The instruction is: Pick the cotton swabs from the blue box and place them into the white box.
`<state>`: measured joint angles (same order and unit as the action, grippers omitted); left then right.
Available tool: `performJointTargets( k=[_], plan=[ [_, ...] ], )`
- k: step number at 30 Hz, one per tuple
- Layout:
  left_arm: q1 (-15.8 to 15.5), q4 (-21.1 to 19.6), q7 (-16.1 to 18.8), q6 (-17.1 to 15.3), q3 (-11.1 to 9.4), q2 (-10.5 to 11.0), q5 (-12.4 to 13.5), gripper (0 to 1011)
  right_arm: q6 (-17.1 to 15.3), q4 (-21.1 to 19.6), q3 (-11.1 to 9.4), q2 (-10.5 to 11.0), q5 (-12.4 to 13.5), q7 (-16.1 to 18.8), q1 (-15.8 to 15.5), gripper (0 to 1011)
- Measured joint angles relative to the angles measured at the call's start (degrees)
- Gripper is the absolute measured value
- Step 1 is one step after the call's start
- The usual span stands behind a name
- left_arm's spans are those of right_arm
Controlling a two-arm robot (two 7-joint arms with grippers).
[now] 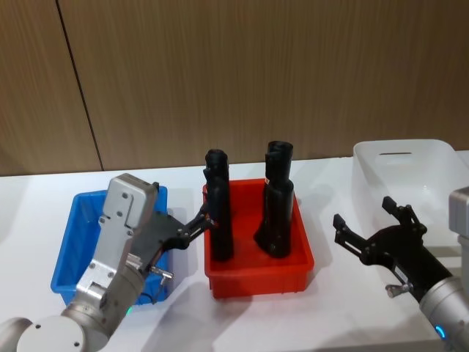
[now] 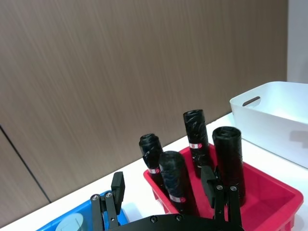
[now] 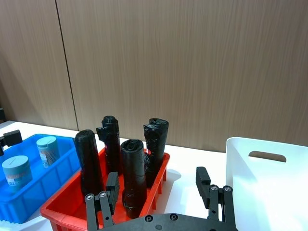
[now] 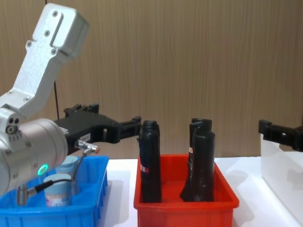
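Over the right edge of the blue box [image 1: 72,246], the left pincer [image 1: 196,226] is held wide open, tips near the black rolls [image 1: 277,192] in the red bin [image 1: 258,283]. Two cotton swabs [image 3: 47,150] are seen standing in the blue box. It's probably best swung back, pointed down and lowered squarely around one of them. Meanwhile the right pincer [image 1: 363,214] is parked open by the white box [image 1: 381,183].

Perhaps a robot test lab: bare white table [image 1: 330,312] against plain wood-panelled wall [image 1: 256,73].

Brown wood-panelled wall [image 1: 220,73], white table [image 1: 44,198]
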<state>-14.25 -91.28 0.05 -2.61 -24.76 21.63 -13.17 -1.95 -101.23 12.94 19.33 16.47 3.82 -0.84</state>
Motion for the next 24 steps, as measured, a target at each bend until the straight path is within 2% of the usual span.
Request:
performJointTargets(
  k=[24],
  plan=[
    [-0.3, 3.7, 3.1, -2.6, 3.1, 0.1, -7.5, 1004, 0.0, 0.0, 0.0, 0.0, 0.0, 0.0, 0.0, 1002]
  ],
)
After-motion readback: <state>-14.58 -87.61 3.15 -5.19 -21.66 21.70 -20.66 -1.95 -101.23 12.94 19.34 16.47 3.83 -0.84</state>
